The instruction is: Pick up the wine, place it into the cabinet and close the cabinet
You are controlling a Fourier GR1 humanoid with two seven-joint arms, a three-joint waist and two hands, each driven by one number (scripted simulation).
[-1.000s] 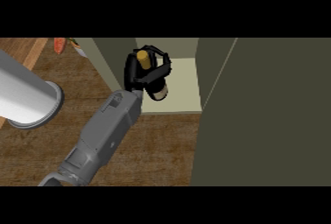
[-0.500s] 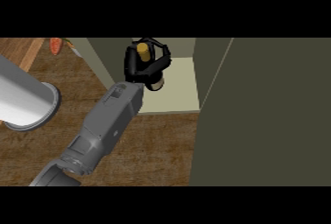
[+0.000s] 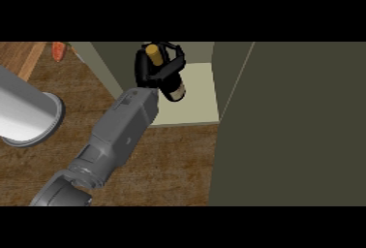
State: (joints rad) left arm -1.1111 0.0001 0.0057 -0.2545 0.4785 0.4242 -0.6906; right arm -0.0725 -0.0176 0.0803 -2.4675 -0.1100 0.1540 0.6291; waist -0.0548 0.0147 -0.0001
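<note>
The wine bottle [image 3: 175, 89] is dark with a yellow top and hangs tilted over the cabinet's pale shelf [image 3: 196, 104]. My left hand [image 3: 155, 69] is shut on it, black fingers wrapped round its neck and upper body, hiding most of it. The grey left forearm [image 3: 121, 131] runs up from the lower left to the cabinet opening. I cannot tell whether the bottle's base touches the shelf. The cabinet door [image 3: 293, 126] stands open at the right, a wide dark olive panel. My right hand does not show.
A thick pale grey cylinder [image 3: 25, 118], standing on the counter, crosses the left edge. The brown wooden counter [image 3: 164, 164] lies below the cabinet. An orange object [image 3: 58, 51] sits at the top left. The cabinet's left wall [image 3: 107, 63] stands close to the hand.
My left hand has carried the bottle a little farther into the cabinet, up and slightly left in the view. The forearm followed it. The door has not moved.
</note>
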